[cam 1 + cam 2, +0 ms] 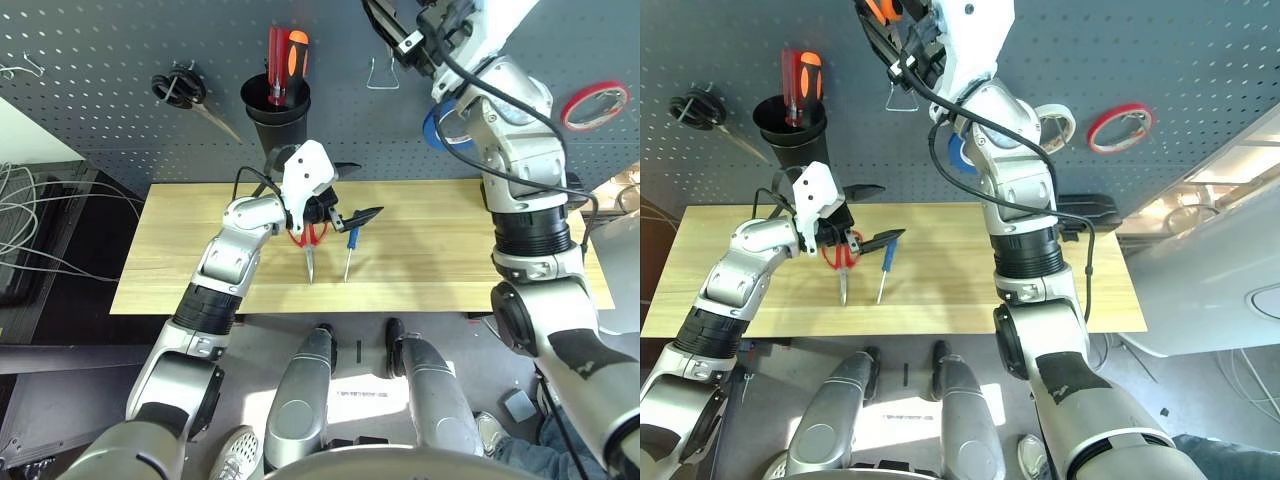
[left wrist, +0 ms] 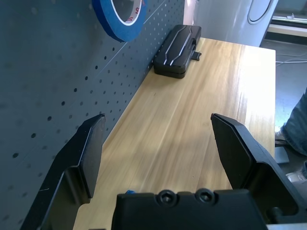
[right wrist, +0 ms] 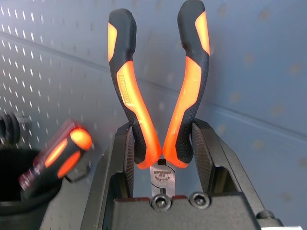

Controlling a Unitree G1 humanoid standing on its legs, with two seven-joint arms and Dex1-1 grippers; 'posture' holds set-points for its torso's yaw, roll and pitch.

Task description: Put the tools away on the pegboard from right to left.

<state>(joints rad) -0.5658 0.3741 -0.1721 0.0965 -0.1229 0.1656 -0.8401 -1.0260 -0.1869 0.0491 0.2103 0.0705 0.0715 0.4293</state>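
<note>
Clamped in right end effector (image 3: 163,158): pliers (image 3: 160,91), liable to slip off pegboard (image 1: 120,90) hook; left end effector (image 2: 158,158) apart.

orange-and-black pliers (image 3: 158,96); blue tape ring (image 2: 120,19); red scissors (image 1: 310,236) — dark blue-grey pegboard (image 1: 100,80), dotted with holes

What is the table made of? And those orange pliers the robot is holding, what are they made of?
The table looks like pale wood: long grain lines, slight sheen; it might be a veneer. The pliers have matte orange-and-black handles, likely rubbery plastic, and a bare grey, stamped part between them that looks like metal.
</note>
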